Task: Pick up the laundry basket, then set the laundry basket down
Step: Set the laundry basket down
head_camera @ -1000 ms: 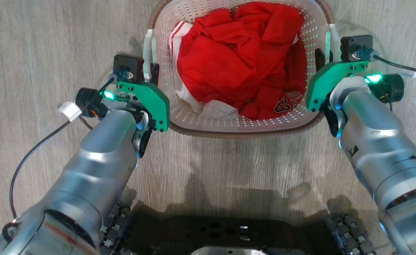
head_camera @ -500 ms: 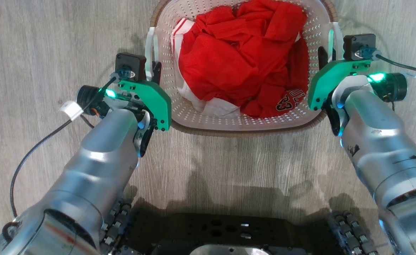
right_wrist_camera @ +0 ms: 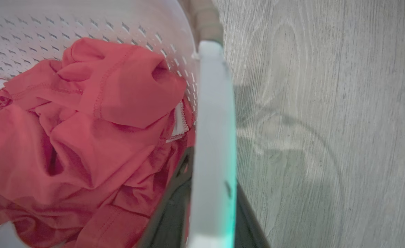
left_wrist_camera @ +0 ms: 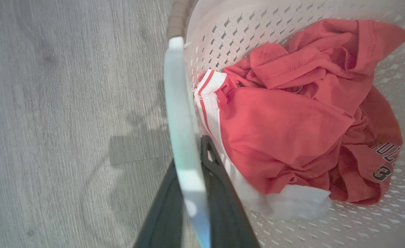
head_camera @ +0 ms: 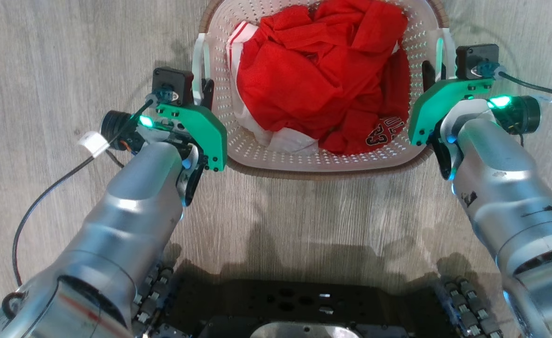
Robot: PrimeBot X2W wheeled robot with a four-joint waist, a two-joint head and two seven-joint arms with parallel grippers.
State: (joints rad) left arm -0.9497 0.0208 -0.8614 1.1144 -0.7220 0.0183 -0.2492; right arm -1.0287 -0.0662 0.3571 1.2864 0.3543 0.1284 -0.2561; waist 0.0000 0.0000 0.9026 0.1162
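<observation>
Left tool (head_camera: pixel 202 91) and right tool (head_camera: pixel 434 77) each clench a white side handle (head_camera: pixel 199 58) of the small, white, perforated plastic laundry basket (head_camera: pixel 313 162), brown-rimmed, held between them with red clothes (head_camera: pixel 313 80) inside. Level, matched arm travel should prevent tipping.

Bright, even light, soft shadows on the floor (head_camera: pixel 304 220), blurry close foreground in wrist views.

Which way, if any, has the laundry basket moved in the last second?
Yes, slightly: the laundry basket has shifted up the head view, away from the robot's black base.
</observation>
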